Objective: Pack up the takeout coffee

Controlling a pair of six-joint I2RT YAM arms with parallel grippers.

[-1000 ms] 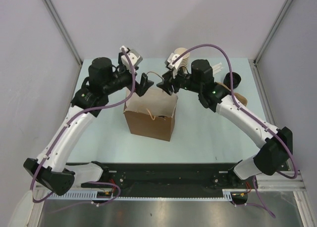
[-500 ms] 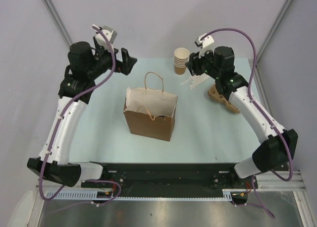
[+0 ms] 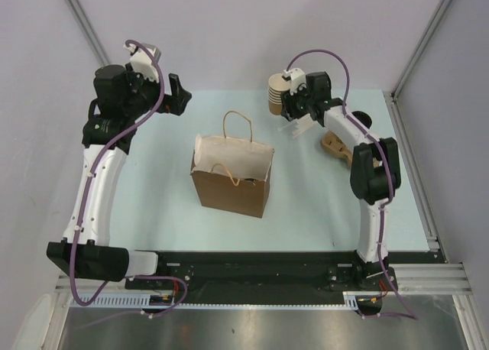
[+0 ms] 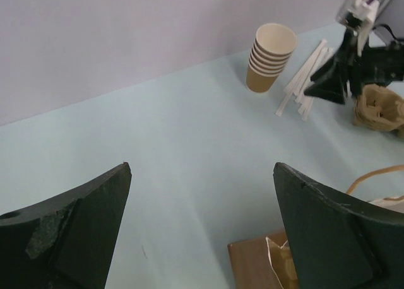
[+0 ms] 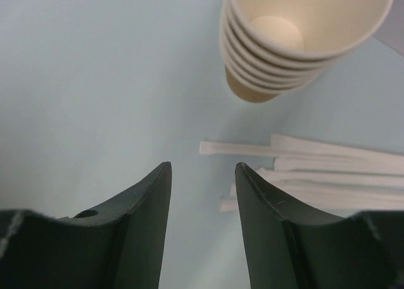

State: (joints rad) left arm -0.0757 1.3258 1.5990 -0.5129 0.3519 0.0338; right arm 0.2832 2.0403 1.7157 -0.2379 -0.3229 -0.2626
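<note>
Arms have swung away from the paper bag: left claw gapes wide, empty; right claw, half-open and empty, hovers over straws by the cup stack. The cup carrier and black lids, partly hidden behind the right forearm, await packing

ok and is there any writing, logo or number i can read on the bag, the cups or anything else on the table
No text can be read in any view.
The brown paper bag is plain on the sides that show.
The stacked paper cups bear no print.
The white straw wrappers look blank.
</note>
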